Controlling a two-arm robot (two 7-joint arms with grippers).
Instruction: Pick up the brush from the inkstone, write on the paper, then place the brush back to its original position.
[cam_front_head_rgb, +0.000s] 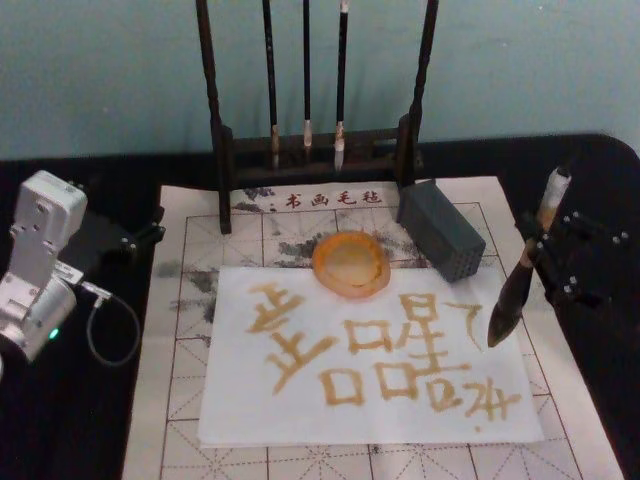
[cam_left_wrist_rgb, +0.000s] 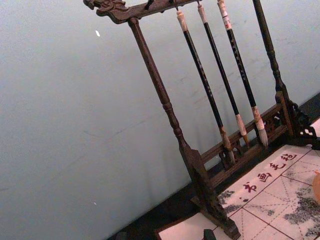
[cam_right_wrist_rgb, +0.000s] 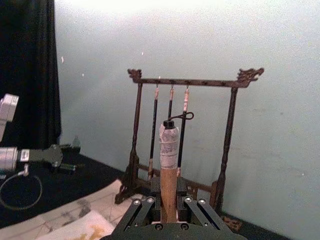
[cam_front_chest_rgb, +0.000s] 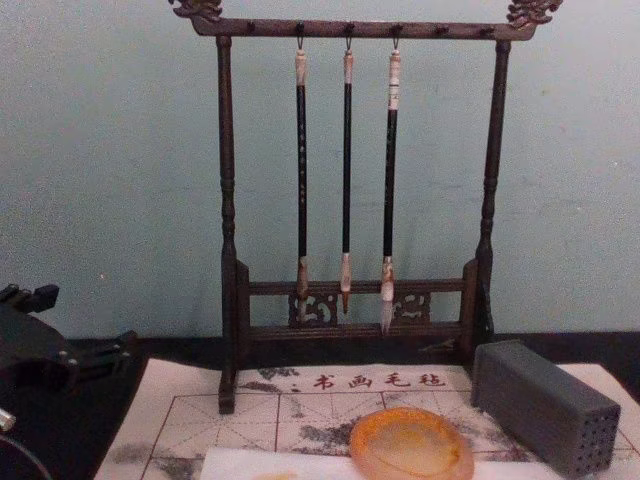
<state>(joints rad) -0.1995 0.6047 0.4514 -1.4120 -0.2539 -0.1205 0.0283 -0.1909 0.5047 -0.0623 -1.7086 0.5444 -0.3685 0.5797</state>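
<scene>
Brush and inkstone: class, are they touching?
Apart. In the head view the brush, held in the right gripper, hangs off to the right of the inkstone, with paper showing between them.

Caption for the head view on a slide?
Right end effector holds the brush tilted at the lettered paper's right edge, inkstone behind.

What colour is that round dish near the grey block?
The dish is orange-amber with a paler, glossy centre; the head view shows it best.

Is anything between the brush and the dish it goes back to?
The grey block sits just behind the straight line from the brush, held in the right gripper, to the dish; only paper lies directly between.
</scene>
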